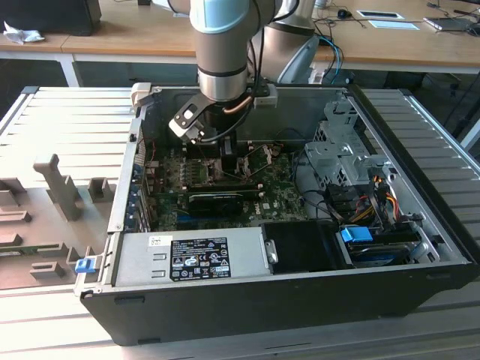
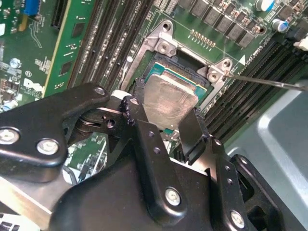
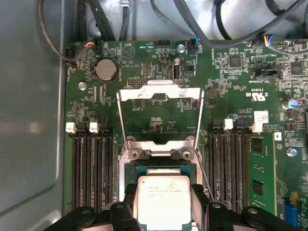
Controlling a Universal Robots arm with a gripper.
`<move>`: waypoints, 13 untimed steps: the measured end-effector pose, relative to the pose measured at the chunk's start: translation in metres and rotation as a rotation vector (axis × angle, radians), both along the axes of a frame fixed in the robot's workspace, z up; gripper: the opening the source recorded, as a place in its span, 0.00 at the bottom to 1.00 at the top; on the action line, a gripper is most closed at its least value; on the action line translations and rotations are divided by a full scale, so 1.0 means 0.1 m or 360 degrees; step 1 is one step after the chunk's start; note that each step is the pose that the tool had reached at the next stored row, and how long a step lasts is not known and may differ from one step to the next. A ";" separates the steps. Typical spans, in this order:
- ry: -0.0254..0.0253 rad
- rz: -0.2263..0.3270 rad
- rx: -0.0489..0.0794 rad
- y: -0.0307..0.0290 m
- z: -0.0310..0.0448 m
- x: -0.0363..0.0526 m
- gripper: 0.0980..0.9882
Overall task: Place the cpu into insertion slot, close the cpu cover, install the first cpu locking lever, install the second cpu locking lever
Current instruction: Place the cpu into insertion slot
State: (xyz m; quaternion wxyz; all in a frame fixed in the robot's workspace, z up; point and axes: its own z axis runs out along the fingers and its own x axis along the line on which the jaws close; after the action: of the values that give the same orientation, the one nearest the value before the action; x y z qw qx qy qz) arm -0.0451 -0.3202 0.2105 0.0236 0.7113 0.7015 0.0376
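My gripper (image 2: 163,116) is shut on the cpu (image 2: 171,98), its black fingers (image 2: 192,130) pressing two opposite edges of the silver-grey top. The cpu (image 3: 161,199) sits right over the insertion slot (image 3: 159,167), a dark square socket in a metal frame (image 2: 163,45); I cannot tell whether it rests in it. The cpu cover (image 3: 160,91) is swung open beyond the socket, and the green board shows through its window. A thin wire locking lever (image 2: 269,82) sticks out free beside the socket. In the exterior view the gripper (image 1: 216,161) is low inside the open computer case (image 1: 420,247).
Long black memory slots (image 3: 94,168) flank the socket on both sides (image 3: 231,168). Cables (image 3: 159,19) hang past the cover. In the exterior view, a power supply (image 1: 195,259) lies along the case's front and a drive cage (image 1: 337,161) stands at the exterior view's right.
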 end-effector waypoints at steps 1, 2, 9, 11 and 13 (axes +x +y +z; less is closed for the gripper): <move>0.00000 0.0000 0.0000 0.002 -0.013 0.000 0.48; 0.00000 0.0000 0.0000 0.004 -0.029 0.000 0.48; 0.00003 -0.0002 0.0000 0.019 -0.085 -0.001 0.48; 0.00001 -0.0002 0.0000 0.019 -0.087 -0.001 0.48; 0.00001 -0.0002 0.0000 0.019 -0.088 -0.001 0.49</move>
State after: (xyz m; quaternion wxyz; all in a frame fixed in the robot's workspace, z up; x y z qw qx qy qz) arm -0.0452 -0.3183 0.2017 0.0236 0.7118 0.7010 0.0376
